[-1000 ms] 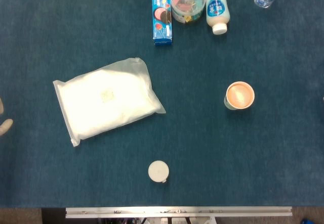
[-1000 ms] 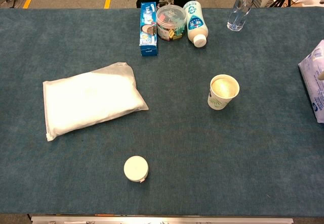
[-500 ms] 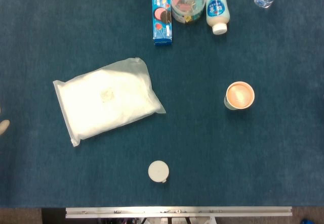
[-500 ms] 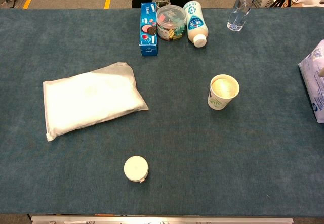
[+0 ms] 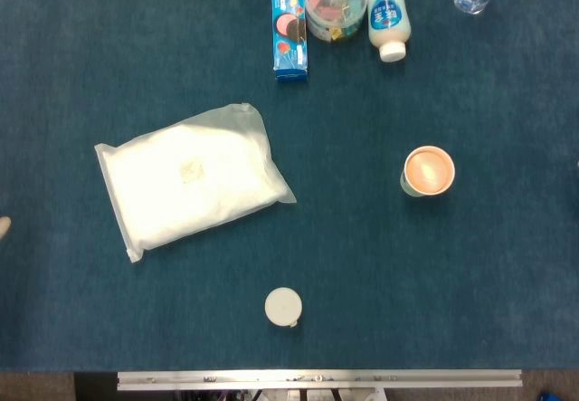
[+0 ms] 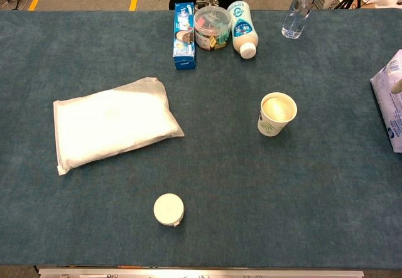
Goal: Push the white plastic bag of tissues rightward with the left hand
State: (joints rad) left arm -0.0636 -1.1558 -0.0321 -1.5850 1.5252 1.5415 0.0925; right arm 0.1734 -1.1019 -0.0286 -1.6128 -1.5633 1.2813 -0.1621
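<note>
The white plastic bag of tissues (image 5: 194,182) lies flat and slanted on the blue table cloth, left of centre; in the chest view the same bag (image 6: 112,124) has nothing touching it. Only a pale sliver of my left hand (image 5: 3,227) shows at the far left edge of the head view, well clear of the bag. A beige tip of my right hand (image 6: 397,86) pokes in at the right edge of the chest view. Too little of either hand shows to tell how its fingers lie.
A paper cup (image 5: 428,171) stands right of centre, and a small white round lid (image 5: 283,306) sits near the front edge. At the back are a blue box (image 5: 289,23), a clear tub (image 5: 336,3), a white bottle (image 5: 384,10) and a water bottle (image 6: 298,5). A blue-white package (image 6: 389,102) lies far right.
My left hand has slid further left, nearly out of the head view. The tissue bag has not moved.
</note>
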